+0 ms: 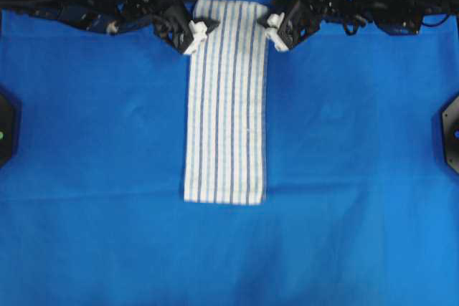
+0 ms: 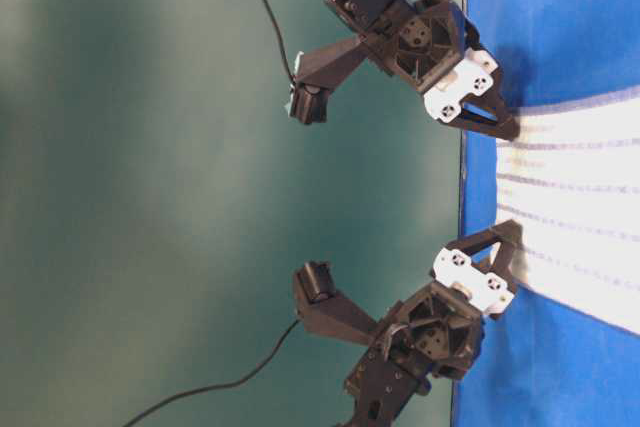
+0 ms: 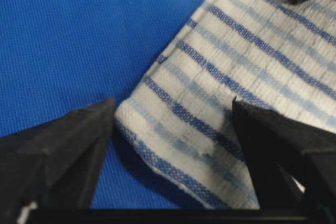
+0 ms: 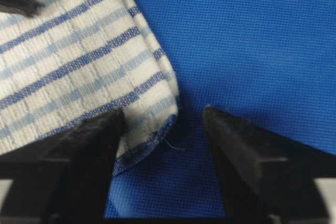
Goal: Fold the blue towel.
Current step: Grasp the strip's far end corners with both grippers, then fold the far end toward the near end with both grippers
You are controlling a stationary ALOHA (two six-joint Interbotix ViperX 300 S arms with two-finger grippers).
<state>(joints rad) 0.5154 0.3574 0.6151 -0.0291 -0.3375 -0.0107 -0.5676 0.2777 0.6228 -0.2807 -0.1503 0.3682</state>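
The blue towel (image 1: pixel 226 102) is a white cloth with blue stripes, lying as a long narrow strip down the middle of the blue table covering (image 1: pixel 93 148). Both grippers are at its far end. My left gripper (image 1: pixel 195 34) is open at the far left corner. In the left wrist view this corner of the towel (image 3: pixel 210 103) lies between the two fingers of the left gripper (image 3: pixel 172 103). My right gripper (image 1: pixel 275 32) is open at the far right corner. In the right wrist view the right gripper (image 4: pixel 163 109) has its left finger (image 4: pixel 89 145) on the towel corner (image 4: pixel 79 61) and its right finger on bare covering.
Black fixtures sit at the left edge (image 1: pixel 4 128) and the right edge (image 1: pixel 450 132) of the table. Both arms stretch along the far edge. Beyond that edge the table-level view shows a green backdrop (image 2: pixel 150 197) and trailing cables.
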